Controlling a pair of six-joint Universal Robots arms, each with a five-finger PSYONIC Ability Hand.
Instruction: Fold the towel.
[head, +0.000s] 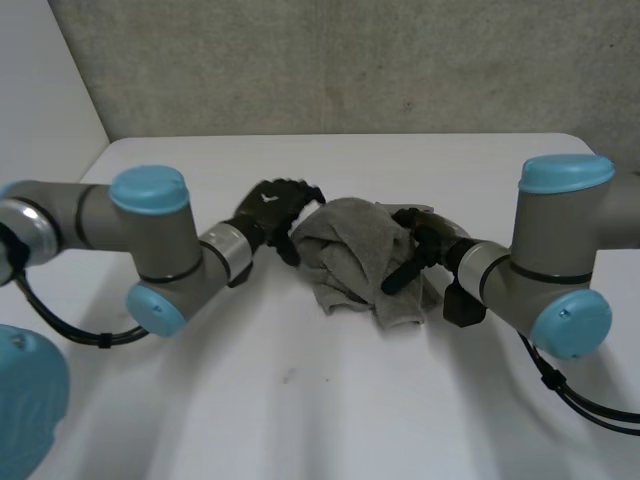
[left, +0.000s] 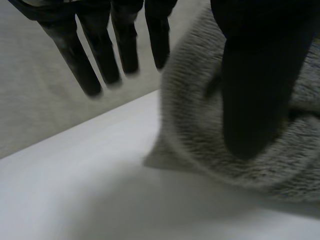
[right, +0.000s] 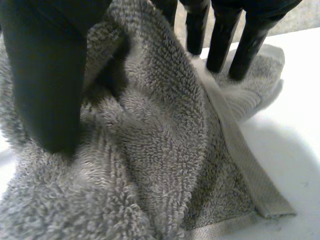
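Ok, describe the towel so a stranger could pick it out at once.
Start at the white table. Near its middle, between the robot's left hand and right hand, lies the towel. It is a crumpled grey fluffy heap, unlike the hard black hands at its sides.

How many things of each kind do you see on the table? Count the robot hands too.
Towel: 1
Robot hands: 2 (left robot hand, right robot hand)
Total: 3
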